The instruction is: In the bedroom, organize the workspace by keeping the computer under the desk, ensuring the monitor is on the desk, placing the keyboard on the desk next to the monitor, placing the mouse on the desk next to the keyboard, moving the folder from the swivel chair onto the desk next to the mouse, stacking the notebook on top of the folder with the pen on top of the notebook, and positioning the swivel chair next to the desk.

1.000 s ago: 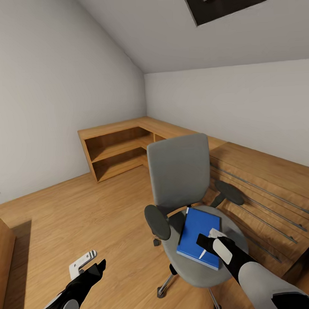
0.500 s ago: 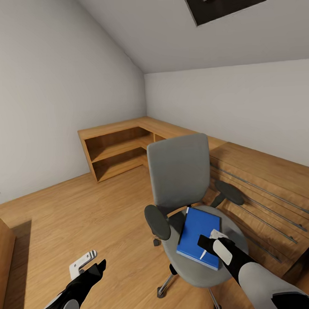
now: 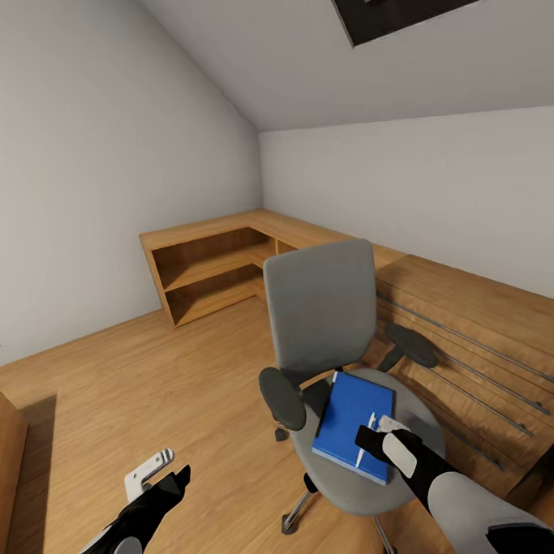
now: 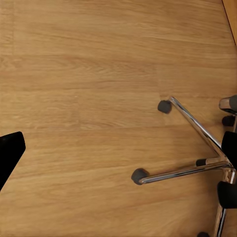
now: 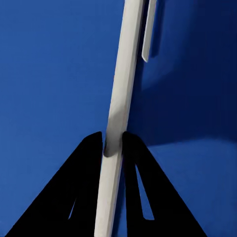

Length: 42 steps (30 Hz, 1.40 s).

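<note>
At seven o'clock in the head view your left claw [image 3: 162, 484] hangs low over the wooden floor [image 3: 152, 381] with nothing in it; I cannot tell how far its jaws are parted. Its wrist camera looks down on the chrome star base [image 4: 195, 160] of the swivel chair [image 3: 329, 339].

Move right to the seat: the blue folder [image 3: 349, 415] lies flat on it, and at five o'clock your right claw [image 3: 369, 444] is closed tight on the white pen [image 5: 118, 113] — the wrist view shows both fingertips [image 5: 91, 148] pinching the barrel around its middle, the clip end pointing away over the blue.

To do this step well, I'd lift straight up before swinging — the pen sits close to the folder and a sideways drag could slide it off the seat. The pinch is around the middle of the barrel, but keep the wrist steady or the pen may pivot.

No brand, label or writing is readable anywhere.
</note>
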Available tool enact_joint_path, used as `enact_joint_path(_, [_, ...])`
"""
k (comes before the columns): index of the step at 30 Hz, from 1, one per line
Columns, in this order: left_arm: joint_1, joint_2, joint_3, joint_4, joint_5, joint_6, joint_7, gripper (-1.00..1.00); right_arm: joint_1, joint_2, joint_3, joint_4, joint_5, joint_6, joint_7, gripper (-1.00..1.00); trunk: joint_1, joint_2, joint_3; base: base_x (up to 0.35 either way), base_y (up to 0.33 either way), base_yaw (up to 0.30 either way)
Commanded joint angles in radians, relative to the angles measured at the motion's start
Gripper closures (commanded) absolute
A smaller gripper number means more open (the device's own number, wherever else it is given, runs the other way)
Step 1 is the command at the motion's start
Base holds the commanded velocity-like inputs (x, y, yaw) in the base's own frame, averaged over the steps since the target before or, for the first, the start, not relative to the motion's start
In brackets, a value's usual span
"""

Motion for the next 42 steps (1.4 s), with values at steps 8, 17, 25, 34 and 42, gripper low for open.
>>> enact_joint_path(8, [0.000, -0.001, -0.005, -0.002, 0.011, 0.002, 0.007, -1.00, 0.001, 0.001, 0.006, 0.046, -0.016, 0.004, -0.008, 1.00, 0.000, 0.000, -0.001, 0.000, 0.000, 0.000])
enact_joint_path(17, [0.000, -0.001, -0.016, -0.002, 0.010, 0.000, 0.007, -1.00, 0.001, 0.001, 0.005, 0.047, -0.016, 0.004, -0.007, 1.00, 0.000, 0.000, -0.001, 0.000, 0.000, 0.000])
enact_joint_path(25, [0.000, -0.001, -0.018, -0.002, 0.009, 0.000, 0.007, -1.00, 0.001, 0.001, 0.005, 0.047, -0.016, 0.004, -0.007, 1.00, -0.004, 0.007, 0.002, 0.000, 0.000, 0.000])
enact_joint_path(34, [0.000, -0.001, -0.020, -0.002, 0.008, 0.000, 0.007, -1.00, 0.001, 0.000, 0.004, 0.045, -0.016, 0.004, -0.005, 1.00, -0.038, 0.070, 0.030, 0.000, 0.000, 0.000])
enact_joint_path(42, [0.000, -0.001, -0.044, -0.002, 0.004, 0.000, 0.008, -1.00, 0.001, 0.000, 0.004, 0.044, -0.016, 0.004, -0.005, 1.00, -0.069, 0.126, 0.055, 0.000, 0.000, 0.000])
